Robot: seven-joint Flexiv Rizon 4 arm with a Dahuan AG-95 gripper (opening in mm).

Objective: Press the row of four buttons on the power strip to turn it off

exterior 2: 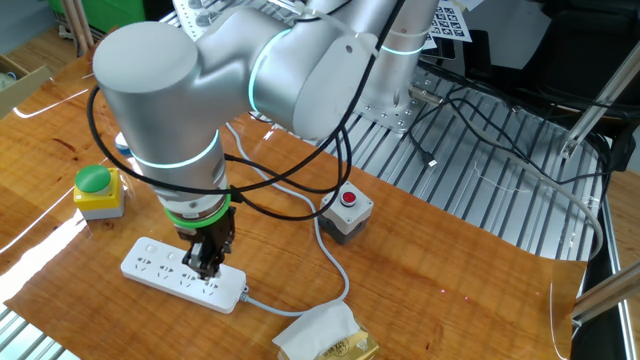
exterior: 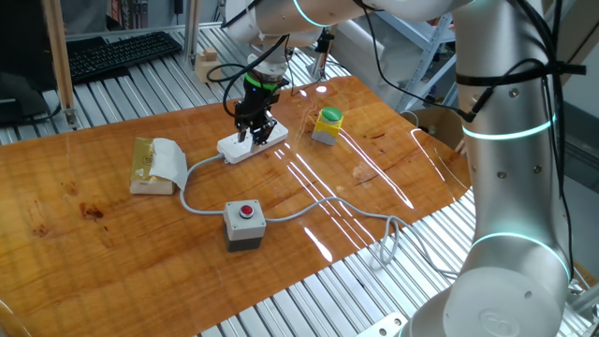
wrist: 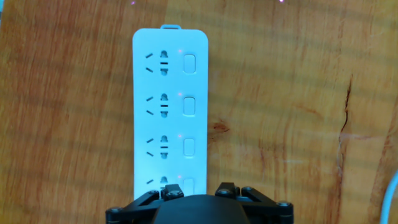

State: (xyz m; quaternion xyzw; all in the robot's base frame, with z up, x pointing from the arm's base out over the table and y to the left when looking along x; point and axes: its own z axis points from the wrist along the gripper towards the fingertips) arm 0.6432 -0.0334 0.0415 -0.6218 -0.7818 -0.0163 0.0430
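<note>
One power strip (wrist: 171, 112), four buttons (wrist: 189, 104), four sockets; pincer (exterior 2: 205, 266) state unclear.

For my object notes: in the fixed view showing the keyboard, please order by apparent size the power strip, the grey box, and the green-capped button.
1. power strip
2. grey box, nearer the camera, so unsure
3. green-capped button

White power strip (wrist: 170, 112) flat on table; four buttons (wrist: 189, 104) along one side.

The power strip (exterior: 253, 143) lies on the table (exterior: 393, 178). The gripper (exterior: 255, 132) is right above it, over the buttons (wrist: 189, 104).
</note>
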